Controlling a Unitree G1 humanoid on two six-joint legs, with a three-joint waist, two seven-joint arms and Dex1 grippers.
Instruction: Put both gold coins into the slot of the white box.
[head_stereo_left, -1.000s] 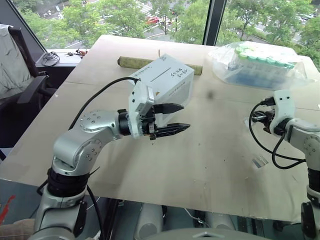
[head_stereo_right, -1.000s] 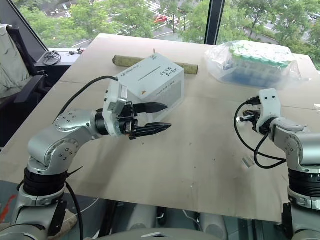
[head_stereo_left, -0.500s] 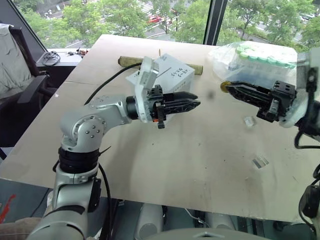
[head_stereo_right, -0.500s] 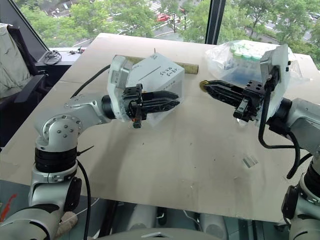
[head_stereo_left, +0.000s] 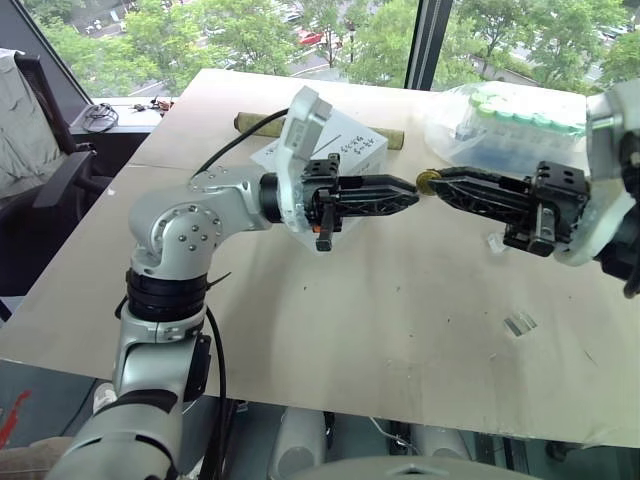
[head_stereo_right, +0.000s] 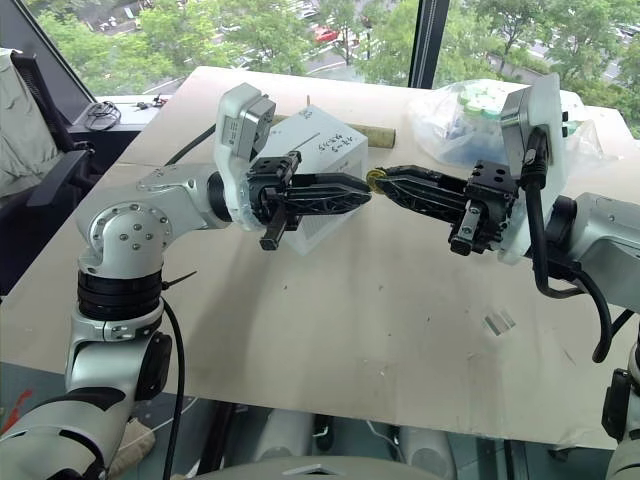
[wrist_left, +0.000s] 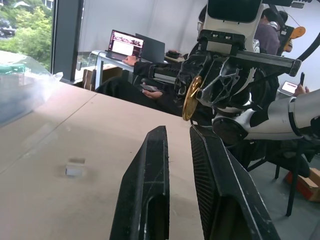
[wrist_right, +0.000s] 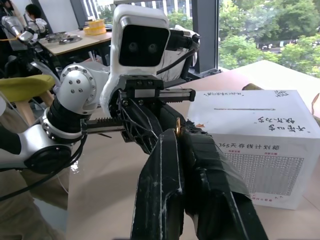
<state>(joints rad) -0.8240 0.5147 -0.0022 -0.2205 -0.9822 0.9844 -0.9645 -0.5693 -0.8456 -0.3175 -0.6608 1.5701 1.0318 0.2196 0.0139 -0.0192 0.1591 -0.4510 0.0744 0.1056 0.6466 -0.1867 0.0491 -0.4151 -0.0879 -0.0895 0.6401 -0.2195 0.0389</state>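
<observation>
Right gripper (head_stereo_right: 377, 181) is clamped on one of the gold coins (head_stereo_right: 374, 179), which stands on edge at its fingertips, raised above the table (head_stereo_right: 330, 320). Left gripper (head_stereo_right: 362, 192) points at it tip to tip, its fingers (wrist_left: 150, 165) nearly together with a narrow gap and nothing between them. In the left wrist view the coin (wrist_left: 191, 98) sits just beyond that gap. The white box (wrist_right: 255, 145) stands behind the left gripper, with the slot (wrist_right: 243, 109) on its top face unobstructed.

Step in hand, judged: a hand-to-hand transfer or regrip of the coin, before insertion. Next move requires aligning the coin's edge with one gripper's gap and securing it before the other releases. A second coin cannot be made out.
</observation>
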